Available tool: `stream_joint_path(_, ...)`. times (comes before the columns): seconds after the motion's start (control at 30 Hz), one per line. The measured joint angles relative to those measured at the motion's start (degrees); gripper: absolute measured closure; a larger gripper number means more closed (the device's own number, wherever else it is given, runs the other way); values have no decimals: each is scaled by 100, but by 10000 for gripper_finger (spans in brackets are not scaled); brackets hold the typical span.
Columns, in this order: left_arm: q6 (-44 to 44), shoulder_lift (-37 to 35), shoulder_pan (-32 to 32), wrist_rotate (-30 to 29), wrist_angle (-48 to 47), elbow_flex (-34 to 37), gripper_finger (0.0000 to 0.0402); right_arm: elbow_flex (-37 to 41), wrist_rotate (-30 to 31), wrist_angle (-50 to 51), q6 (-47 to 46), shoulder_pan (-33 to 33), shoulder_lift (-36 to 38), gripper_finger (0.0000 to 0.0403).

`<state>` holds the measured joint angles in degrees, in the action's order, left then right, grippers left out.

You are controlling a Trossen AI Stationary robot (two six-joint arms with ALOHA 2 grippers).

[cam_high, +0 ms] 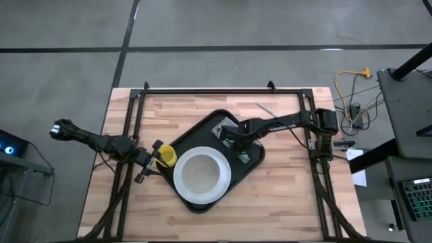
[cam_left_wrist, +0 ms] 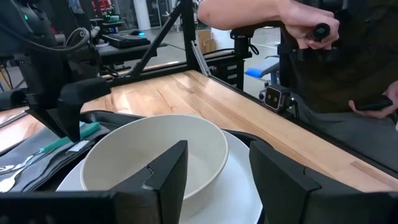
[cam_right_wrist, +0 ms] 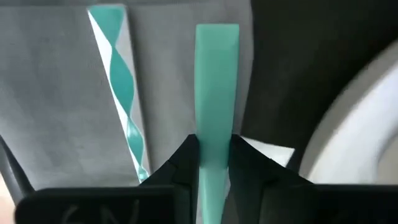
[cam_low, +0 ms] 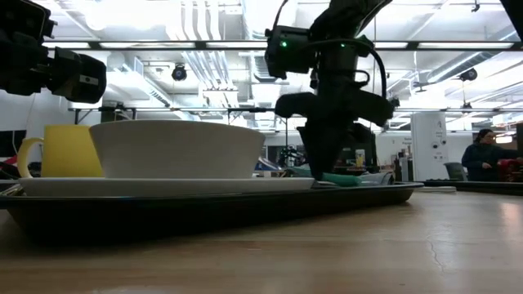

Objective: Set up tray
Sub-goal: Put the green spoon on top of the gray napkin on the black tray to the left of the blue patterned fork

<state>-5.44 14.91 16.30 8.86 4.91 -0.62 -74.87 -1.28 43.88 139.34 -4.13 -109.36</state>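
The black tray (cam_high: 209,125) lies mid-table, its rim (cam_low: 245,204) near the low camera. A white plate (cam_high: 202,201) on it carries a white bowl (cam_high: 201,172) (cam_left_wrist: 155,149). A yellow mug (cam_high: 167,156) (cam_low: 65,151) stands next to the plate. My left gripper (cam_high: 152,160) (cam_left_wrist: 217,180) hangs open by the mug, raised above it, facing the bowl. My right gripper (cam_high: 236,138) (cam_low: 327,163) points down over the tray's right part, shut on a teal utensil handle (cam_right_wrist: 216,74). A second, twisted teal handle (cam_right_wrist: 118,81) lies on the grey napkin (cam_right_wrist: 62,93). My right gripper pinches the flat teal handle (cam_right_wrist: 214,146) between its two fingertips (cam_right_wrist: 183,162), one on each long edge. It comes from above, pointing down. The handle's free end (cam_right_wrist: 217,31) reaches out over the grey napkin; whether it is lifted off the napkin I cannot tell.
A person's arm and hand (cam_left_wrist: 298,22) show just beyond the table's edge in the left wrist view; another person (cam_low: 490,155) stands far off in the room. Black frame rails (cam_high: 202,90) run along the table's far and side edges. Bare wood (cam_high: 283,196) lies to the tray's right.
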Motion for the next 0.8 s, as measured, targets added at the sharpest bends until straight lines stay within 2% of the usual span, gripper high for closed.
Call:
stream_joint_path(0.57,-1,5,-1,0,0,0,242,44,-177,-264,15,1,-46,348)
stream_joint_path(0.8,1,7,0,0,0,0,242,42,-10,-321,-138,-28,-371,323)
